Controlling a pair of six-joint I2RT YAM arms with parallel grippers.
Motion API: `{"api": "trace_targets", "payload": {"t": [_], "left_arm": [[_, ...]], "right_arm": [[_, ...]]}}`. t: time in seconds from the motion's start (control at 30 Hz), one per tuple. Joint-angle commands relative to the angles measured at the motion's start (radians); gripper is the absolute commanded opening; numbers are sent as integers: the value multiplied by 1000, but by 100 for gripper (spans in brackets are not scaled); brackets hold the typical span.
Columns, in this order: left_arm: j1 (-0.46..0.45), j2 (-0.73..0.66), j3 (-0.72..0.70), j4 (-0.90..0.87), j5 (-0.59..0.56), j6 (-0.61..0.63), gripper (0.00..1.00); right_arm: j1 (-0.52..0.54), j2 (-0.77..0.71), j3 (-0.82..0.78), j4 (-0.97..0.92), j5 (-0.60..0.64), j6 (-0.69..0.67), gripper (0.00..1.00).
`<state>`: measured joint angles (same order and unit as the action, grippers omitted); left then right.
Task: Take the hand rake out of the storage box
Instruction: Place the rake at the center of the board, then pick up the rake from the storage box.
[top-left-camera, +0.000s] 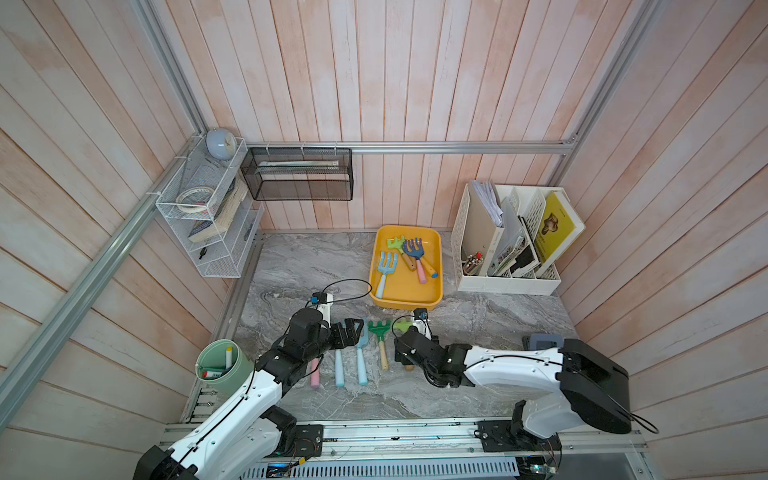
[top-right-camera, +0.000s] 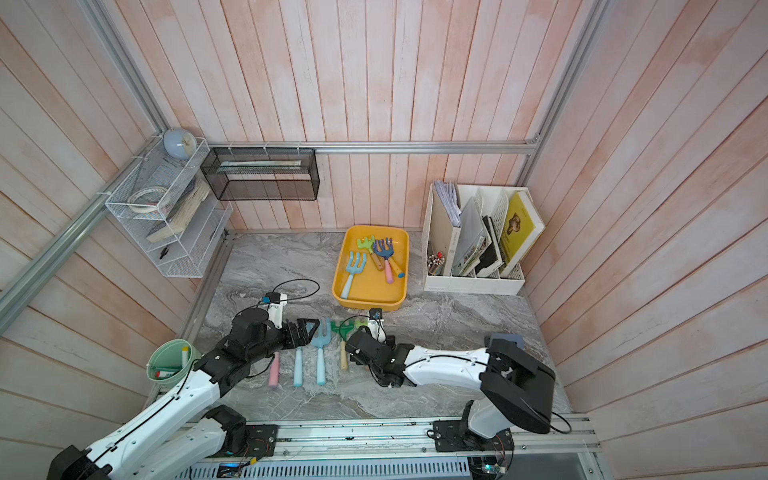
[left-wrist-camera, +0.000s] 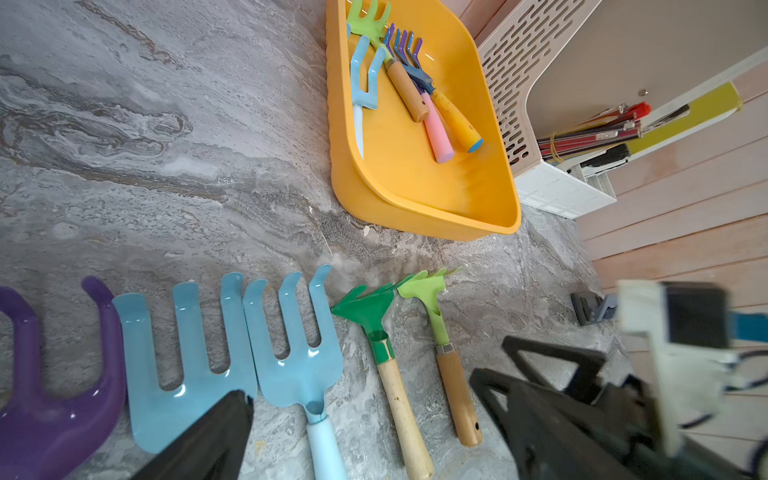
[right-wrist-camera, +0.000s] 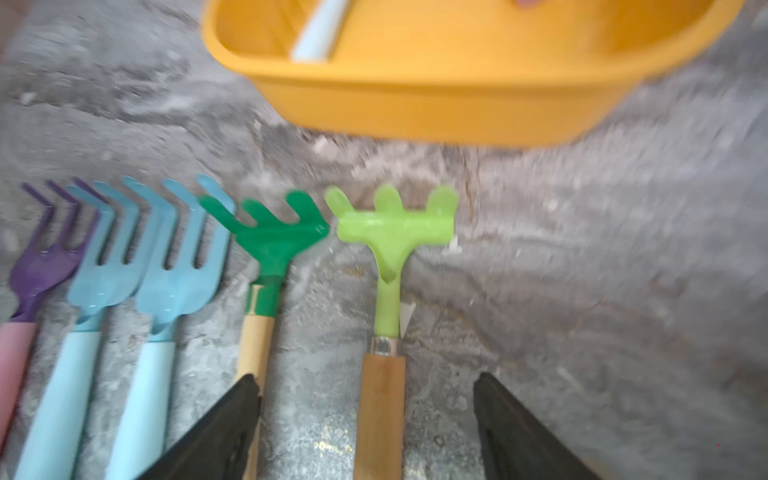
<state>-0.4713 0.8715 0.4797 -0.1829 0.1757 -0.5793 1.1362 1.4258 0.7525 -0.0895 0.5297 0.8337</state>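
Nearest the rail, five hand rakes (top-left-camera: 361, 357) lie in a row on the marble table (top-left-camera: 291, 266). Over them the right gripper (right-wrist-camera: 365, 378) has its jaws apart on either side of the wooden handle of the lime rake (right-wrist-camera: 390, 232), not clamped. Risk: a tilted lift snags that handle and shoves its head into the dark green rake (right-wrist-camera: 274, 237), tines nearly touching. Beside it the left gripper (top-left-camera: 353, 332) has its jaws wide and empty, well above the blue rake heads (left-wrist-camera: 191, 365); a careless low sweep scatters the row. Further back, the storage box (top-left-camera: 405, 305) holds four more: a pale blue rake (top-left-camera: 384, 266) alone and three in a crossed pile (top-left-camera: 413, 253). Risk: pulling one from the pile drags its neighbours, or slides the box toward the white file organizer (top-left-camera: 507, 286) just beside it
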Motion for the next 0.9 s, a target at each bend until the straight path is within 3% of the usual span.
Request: {"api": "trace_targets", "payload": {"t": [0.0,0.13,0.2,0.3,0.53,0.63,0.77,0.87], "left_arm": [[5,-19,-20,9,-10,20,100],[5,-39,-27,-1,-35,24,100],[6,-45,-35,2,-41,22,100],[7,-38,-35,3,-36,22,100],[7,-24,-39,9,-45,23,100],[7,-13,-39,15,-45,24,100],[7,3,-39,15,-60,21,100],[7,14,-35,15,-65,25,100]], "right_arm": [[-54,-99,50,-17,70,-224,96],[-277,-110,81,37,-195,-302,96],[-331,-74,116,59,-226,-330,92],[-371,45,235,2,-157,-383,88],[-451,321,461,-34,-175,-444,72],[-491,468,617,-99,-251,-463,60],[-492,610,723,-70,-391,-416,60],[-489,683,764,-41,-425,-335,60]]}}
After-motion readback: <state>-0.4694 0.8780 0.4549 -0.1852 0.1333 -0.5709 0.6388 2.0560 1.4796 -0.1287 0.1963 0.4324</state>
